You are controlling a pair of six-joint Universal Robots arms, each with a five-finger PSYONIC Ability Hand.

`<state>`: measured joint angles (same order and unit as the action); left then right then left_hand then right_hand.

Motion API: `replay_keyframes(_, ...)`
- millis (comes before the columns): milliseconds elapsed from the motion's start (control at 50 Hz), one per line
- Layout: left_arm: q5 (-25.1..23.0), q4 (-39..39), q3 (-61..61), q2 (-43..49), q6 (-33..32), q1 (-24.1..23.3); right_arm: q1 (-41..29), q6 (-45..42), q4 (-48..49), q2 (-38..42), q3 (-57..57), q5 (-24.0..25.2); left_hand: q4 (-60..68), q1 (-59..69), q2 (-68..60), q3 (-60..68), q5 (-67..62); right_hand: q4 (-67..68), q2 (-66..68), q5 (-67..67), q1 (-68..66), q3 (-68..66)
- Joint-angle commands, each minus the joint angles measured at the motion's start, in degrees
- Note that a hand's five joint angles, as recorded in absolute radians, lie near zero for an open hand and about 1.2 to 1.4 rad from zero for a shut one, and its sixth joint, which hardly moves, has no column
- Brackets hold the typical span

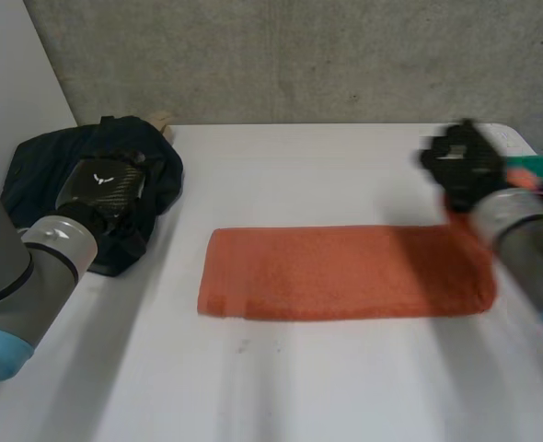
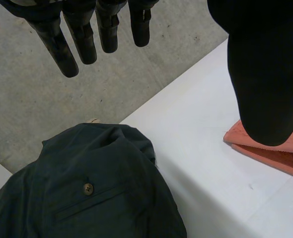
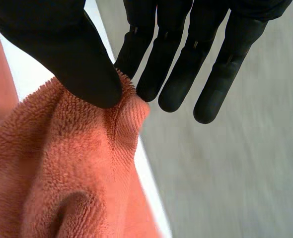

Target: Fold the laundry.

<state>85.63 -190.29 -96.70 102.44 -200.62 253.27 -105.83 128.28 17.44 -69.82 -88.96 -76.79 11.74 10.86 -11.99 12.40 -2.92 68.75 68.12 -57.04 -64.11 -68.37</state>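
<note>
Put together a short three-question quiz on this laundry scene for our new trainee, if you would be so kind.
1. True or false: the right hand pinches a corner of the orange towel between thumb and finger.
2. What lies beneath the left hand? A) a dark garment B) a plate C) the towel
3. Fill in: the left hand's fingers are straight, so that hand is ____.

Key: 1 true. 2 A; it lies heaped at the table's far corner. 3 open.
</note>
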Motion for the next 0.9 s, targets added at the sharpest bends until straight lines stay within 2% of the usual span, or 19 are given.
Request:
replay_keyframes(20,0.0,0.0,-2.5,-2.2,0.0,0.2,-22.0,-0.7,5.9,11.3,6.5,2.6,-1.7,-0.9,2.0,-2.4,2.9,11.2,11.9,-13.0,-15.9,-11.6)
replay_keyframes(100,-0.1,-0.2,-3.8,-2.3,0.0,0.3,-30.6,-2.9,5.9,20.7,11.8,2.7,-1.7,-0.9,2.0,-2.4,2.9,11.2,11.9,-13.0,-15.9,-11.6)
replay_keyframes(220,-0.1,-0.5,-4.3,-2.2,0.0,0.9,-32.7,-5.9,4.9,26.7,14.3,0.9,-1.7,-0.9,2.0,-2.4,2.9,11.2,11.9,-13.0,-15.9,-11.6)
replay_keyframes(240,-0.1,-0.5,-4.3,-2.2,0.0,0.9,-32.7,-5.9,4.7,26.6,14.3,0.4,-1.7,-0.9,2.0,-2.4,2.9,0.5,1.1,-2.2,-5.1,-0.9)
replay_keyframes(260,-0.1,-0.5,-4.2,-2.2,-0.1,0.9,-32.3,-5.3,4.4,25.9,14.0,-0.9,-1.7,-0.9,2.0,-2.4,2.9,-38.4,-37.8,36.7,33.8,38.0)
replay_keyframes(280,-0.1,-0.5,-4.2,-2.3,0.0,0.9,-32.0,-4.7,4.4,25.3,13.6,-1.7,-1.7,-0.9,2.0,-2.4,2.9,-53.0,-52.3,51.3,48.3,52.6)
replay_keyframes(300,-0.1,-0.5,-3.9,-2.3,0.0,0.8,-31.9,-3.9,4.4,24.5,13.4,-2.9,-1.7,-0.9,2.0,-2.4,2.9,-58.8,-58.1,57.0,54.1,58.4)
replay_keyframes(340,-0.1,-0.5,-3.6,-2.4,0.0,0.7,-31.9,2.0,4.2,21.1,12.1,-6.6,-1.7,-0.9,2.0,-2.4,2.9,-58.8,-58.1,57.0,54.1,58.4)
replay_keyframes(380,-0.1,-0.5,-3.1,-2.5,0.0,0.4,-31.1,6.8,3.7,18.7,11.0,-8.0,-1.7,-0.9,2.0,-2.4,2.9,-58.8,-58.1,57.0,54.1,58.4)
replay_keyframes(400,-0.1,-0.6,-2.8,-2.5,-0.1,0.3,-28.9,12.2,2.4,15.5,9.5,-9.2,-1.7,-0.9,2.0,-2.4,2.9,-58.8,-58.1,57.0,54.1,58.4)
replay_keyframes(480,-0.1,-0.9,-1.2,-2.5,0.0,-0.8,-20.9,23.0,-4.2,8.4,5.0,-9.2,-1.7,-0.9,2.0,-2.4,2.9,-58.8,-58.1,57.0,54.1,58.4)
replay_keyframes(520,-0.2,-0.9,-0.6,-2.4,0.0,-2.3,-18.7,25.8,-6.8,6.8,3.1,-8.5,-1.7,-0.9,2.0,-2.4,2.9,-58.8,-58.1,57.0,54.1,58.4)
replay_keyframes(640,-0.4,-2.5,2.7,0.5,-0.2,-9.4,-13.5,26.6,-8.2,5.8,-4.4,-8.3,-1.4,-0.5,1.6,-2.0,2.5,-58.8,-58.1,57.0,54.1,58.4)
replay_keyframes(760,-0.3,-4.1,9.3,10.6,-0.2,-18.6,-10.3,25.2,-3.4,5.3,-9.7,-8.6,0.0,0.9,0.3,-0.7,1.2,-58.8,-58.1,57.0,54.1,58.4)
replay_keyframes(820,0.1,-4.2,14.2,17.6,-0.4,-20.6,-10.1,25.2,-1.5,5.0,-11.4,-8.9,0.5,1.4,-0.2,-0.2,0.7,-58.8,-58.1,57.0,54.1,58.4)
replay_keyframes(900,1.4,-4.2,20.7,25.1,-0.8,-20.9,-10.1,25.4,-0.4,5.0,-12.5,-9.4,0.7,1.5,-0.4,0.0,0.5,-54.3,-53.7,52.6,49.7,53.9)
